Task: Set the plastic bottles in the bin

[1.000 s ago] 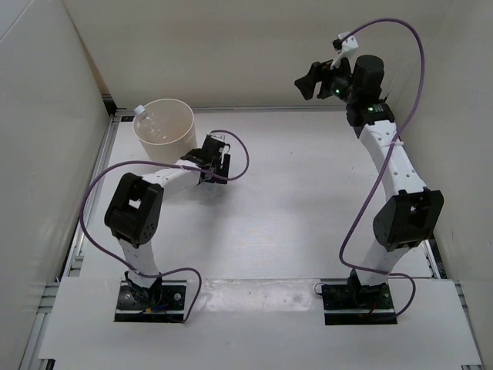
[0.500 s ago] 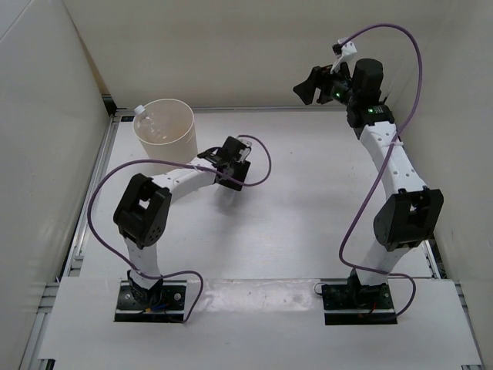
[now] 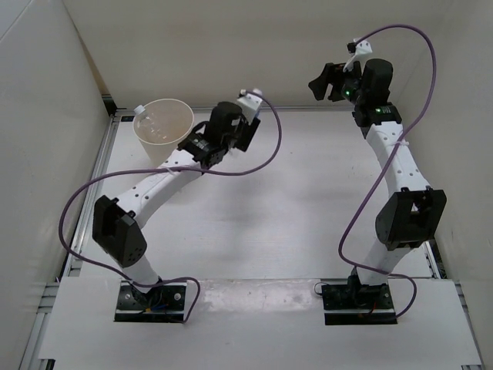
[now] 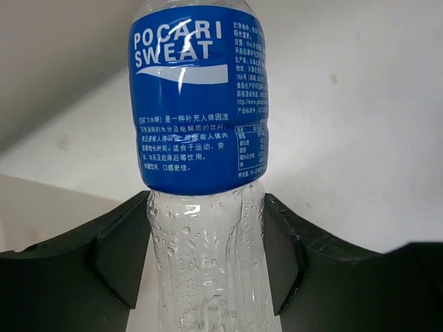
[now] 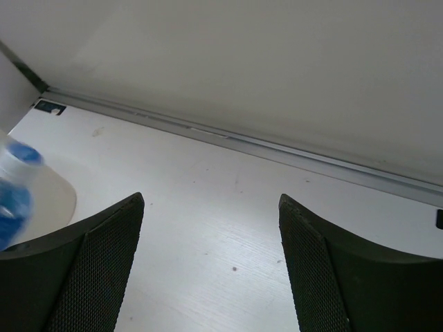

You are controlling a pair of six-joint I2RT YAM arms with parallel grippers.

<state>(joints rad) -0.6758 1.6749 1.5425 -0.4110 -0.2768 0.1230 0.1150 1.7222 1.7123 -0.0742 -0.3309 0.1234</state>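
My left gripper point(image 4: 208, 256) is shut on a clear plastic bottle point(image 4: 201, 104) with a blue label, gripping its wet clear part below the label. In the top view the left gripper point(image 3: 237, 129) is raised just right of the cream-white bin point(image 3: 158, 148) at the back left; the wrist hides the held bottle there. Clear bottles lie inside the bin. The held bottle shows as a blue blur at the left edge of the right wrist view point(image 5: 12, 190), beside the bin point(image 5: 52, 200). My right gripper point(image 3: 323, 81) is open and empty, held high at the back right point(image 5: 211, 235).
White walls enclose the table on the left, back and right. A metal rail point(image 5: 277, 149) runs along the foot of the back wall. Purple cables loop off both wrists. No other bottles show on the table.
My left arm has lifted the bottle up beside the bin. The right gripper has shifted slightly right.
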